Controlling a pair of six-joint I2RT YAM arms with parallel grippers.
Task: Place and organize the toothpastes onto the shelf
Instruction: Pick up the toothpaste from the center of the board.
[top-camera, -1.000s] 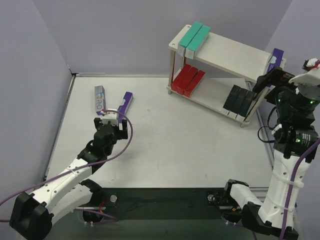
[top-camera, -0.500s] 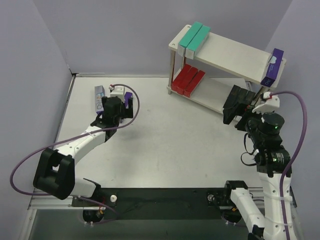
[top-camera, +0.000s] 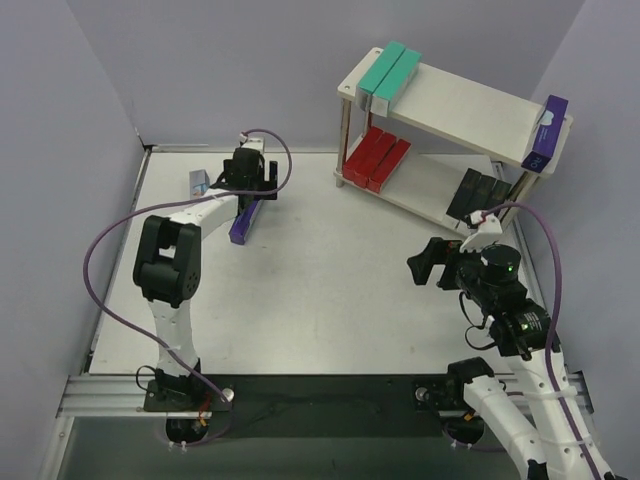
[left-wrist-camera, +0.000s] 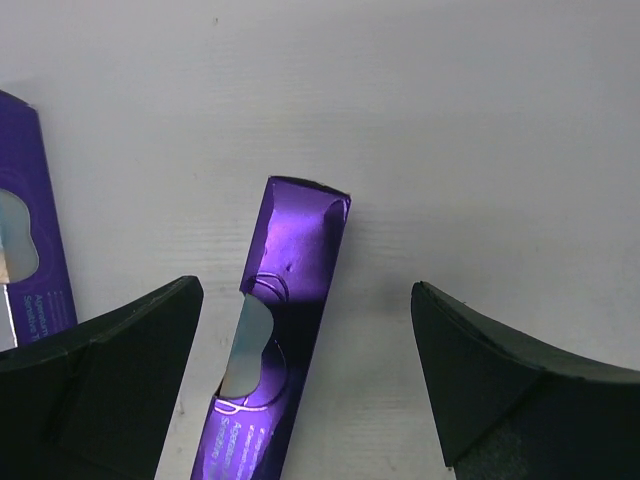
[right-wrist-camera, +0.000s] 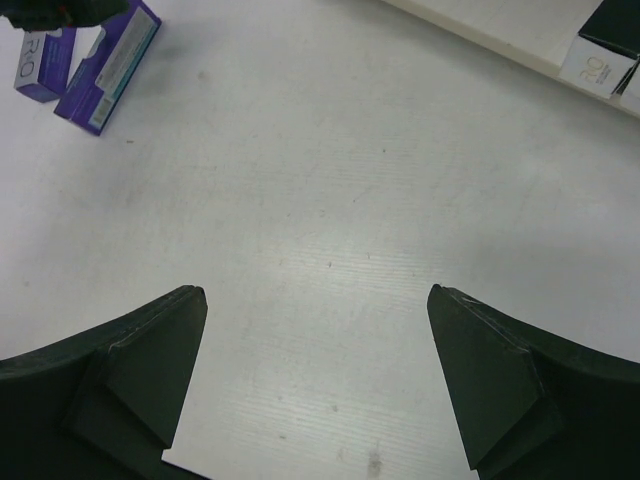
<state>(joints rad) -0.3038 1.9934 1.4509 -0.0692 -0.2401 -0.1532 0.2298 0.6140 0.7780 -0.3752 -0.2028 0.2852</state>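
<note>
far left of the counter (top-camera: 330, 300), near the back wall: purple carton with silver face (top-camera: 199, 183), lying flat. just beside it to the right: second purple carton (top-camera: 243, 220), also flat, long axis running toward the arms.

left hand (top-camera: 252, 188) directly above that second carton, fingers spread fully apart, nothing clamped. in the wrist view, the carton's end framed between the two fingers (left-wrist-camera: 130, 340), no contact visible.

step in hand, by judgement: approach for pick-up of the second purple carton, one of two left to shelve. next move calls for: dropping straight down, closing across the narrow width, staying clear of the neighbour on the left, then a lift and a carry rightward to the shelf.

centre: bare counter only.

right hand (top-camera: 425, 265) hovering over open counter short of the shelf, fingers wide apart, empty.

back right: shelf (top-camera: 470, 105). top board: teal cartons (top-camera: 390, 72) at the left end, third purple carton (top-camera: 545, 135) at the right end. lower board: red cartons (top-camera: 377, 158) on the left, black cartons (top-camera: 480, 195) on the right.

surface: pale, matte, faintly ribbed, a few small specks. room: plain lilac-grey walls (top-camera: 250, 60) on three sides, dark rail (top-camera: 330, 395) along the near edge.
</note>
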